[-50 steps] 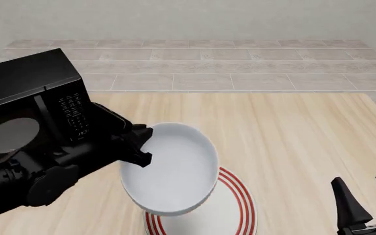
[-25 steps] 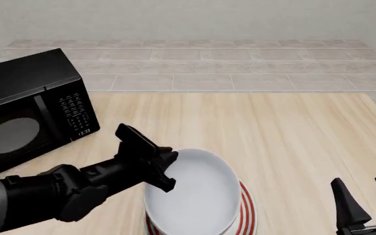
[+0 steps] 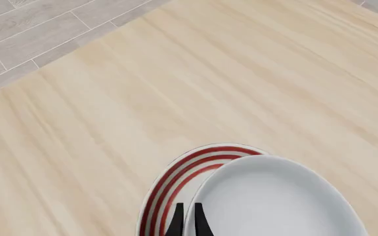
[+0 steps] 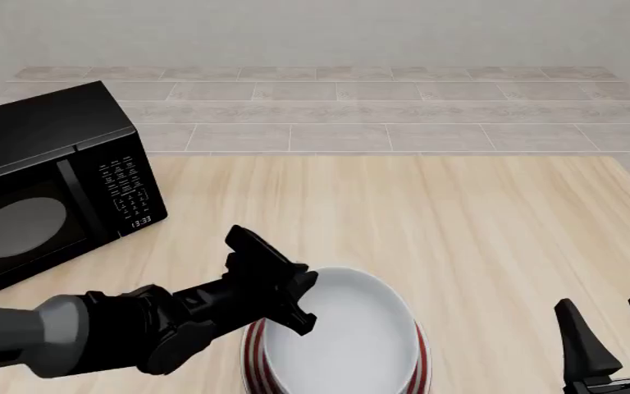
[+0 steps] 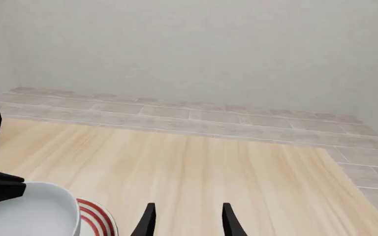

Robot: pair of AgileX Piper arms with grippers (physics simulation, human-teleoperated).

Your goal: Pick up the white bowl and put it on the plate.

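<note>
The white bowl sits low over the plate, whose red rings show on both sides of it. My left gripper is shut on the bowl's far-left rim. In the left wrist view its fingers pinch the rim of the bowl, with the plate showing beneath. I cannot tell whether the bowl touches the plate. My right gripper is open and empty at the table's near right. In its wrist view the bowl and plate lie off to one side.
A black microwave stands at the table's left, door shut. A grey tiled floor and wall lie beyond the table's far edge. The left arm stretches across the near left of the table.
My left gripper has carried the bowl down and toward the near side, from tilted above the plate's far edge to low and centred over the plate. The right arm has not moved.
</note>
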